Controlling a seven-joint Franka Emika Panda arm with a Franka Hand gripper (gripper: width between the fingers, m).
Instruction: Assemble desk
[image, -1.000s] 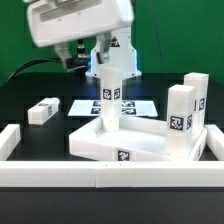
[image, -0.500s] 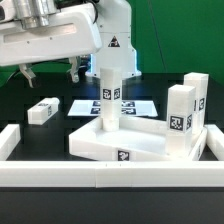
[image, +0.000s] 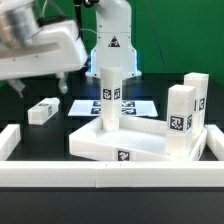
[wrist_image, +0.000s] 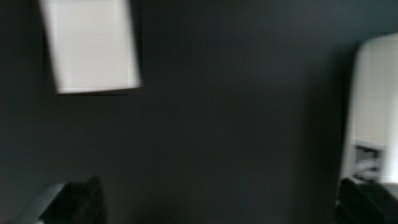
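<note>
The white desk panel (image: 140, 143) lies on the black table with one tagged leg post (image: 110, 92) upright on its far left corner. Two more leg posts (image: 181, 121) stand at its right side. A loose leg post (image: 42, 110) lies flat on the table at the exterior view's left; it also shows in the wrist view (wrist_image: 89, 45). My gripper (image: 41, 87) hangs open and empty above that loose post, blurred by motion. In the wrist view my gripper (wrist_image: 217, 212) has dark fingertips (wrist_image: 71, 205) far apart over bare table. A blurred white part (wrist_image: 375, 100) sits at that view's edge.
A long low white rail (image: 110, 176) with L-shaped ends runs along the front and hems in the panel. The marker board (image: 132, 106) lies flat behind the upright post. The robot's base (image: 112, 40) stands at the back.
My gripper has swung from above the upright post toward the exterior view's left and down, and now hangs over the loose leg post. The parts have not moved.
</note>
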